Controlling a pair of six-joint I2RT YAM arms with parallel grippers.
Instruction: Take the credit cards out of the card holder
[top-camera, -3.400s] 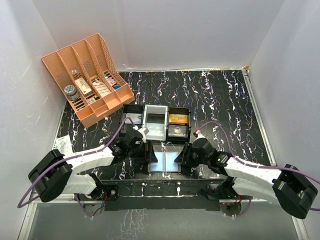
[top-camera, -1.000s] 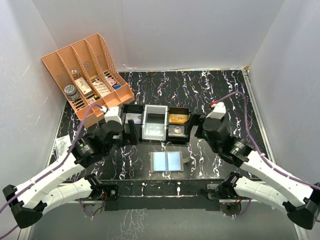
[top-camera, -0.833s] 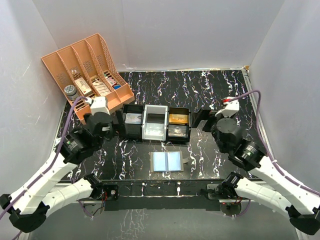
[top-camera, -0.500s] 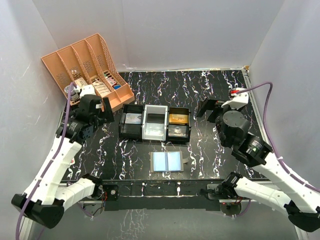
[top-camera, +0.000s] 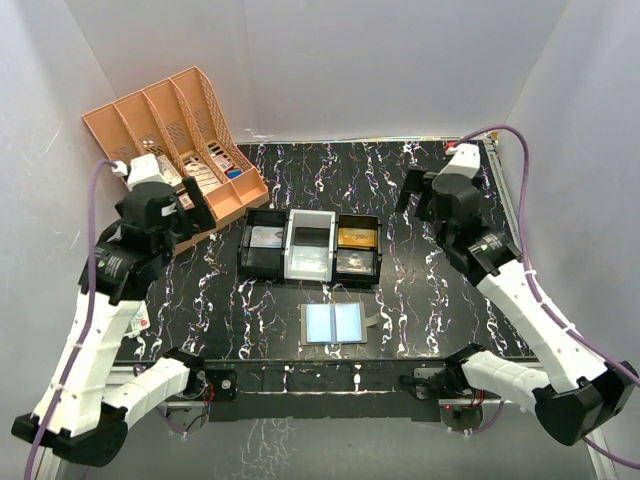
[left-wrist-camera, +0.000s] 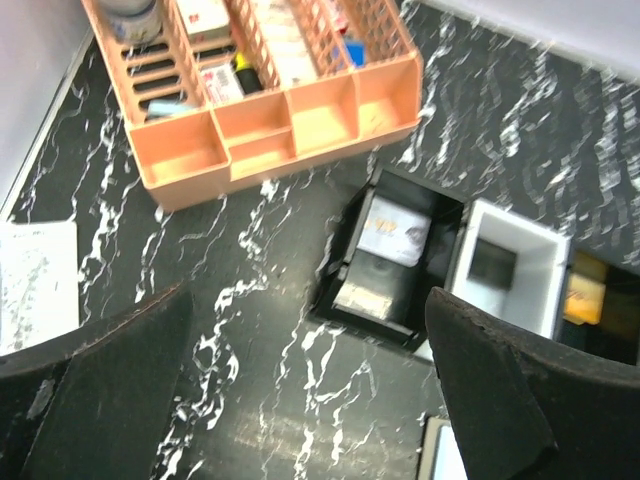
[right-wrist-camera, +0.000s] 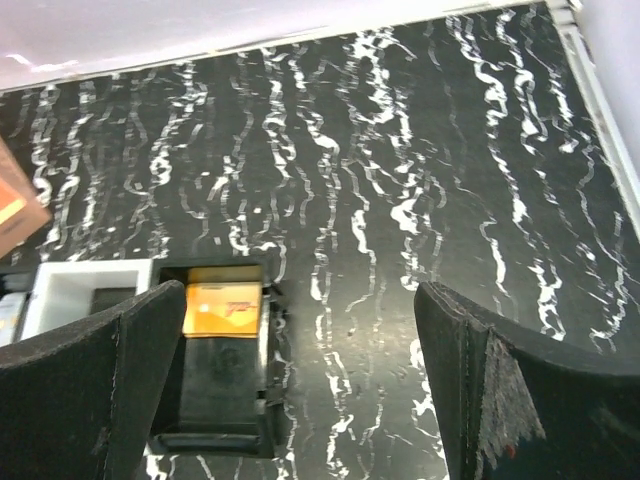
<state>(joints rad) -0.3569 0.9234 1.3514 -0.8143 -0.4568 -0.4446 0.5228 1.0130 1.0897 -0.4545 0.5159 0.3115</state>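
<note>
The card holder (top-camera: 335, 323) lies open and flat near the front middle of the table, its two pale-blue faces up; only its corner (left-wrist-camera: 440, 458) shows in the left wrist view. A gold-orange credit card (top-camera: 356, 237) (right-wrist-camera: 223, 310) lies in the right black tray (top-camera: 375, 250), and a pale card (top-camera: 264, 237) (left-wrist-camera: 395, 230) in the left black tray (top-camera: 243, 250). A dark card (top-camera: 312, 238) rests in the white tray (top-camera: 293, 250). My left gripper (top-camera: 192, 212) (left-wrist-camera: 310, 400) hangs open high over the table's left. My right gripper (top-camera: 415, 198) (right-wrist-camera: 300, 390) is open high at the back right. Neither holds anything.
A peach rack (top-camera: 175, 150) (left-wrist-camera: 270, 100) with small boxes and a jar stands at the back left. A white paper slip (left-wrist-camera: 35, 285) lies by the left wall. White walls close in the table on three sides.
Both arms have risen from beside the card holder and swung outward, the left toward the rack, the right toward the back right. Both grippers opened wider. The card holder has not moved.
</note>
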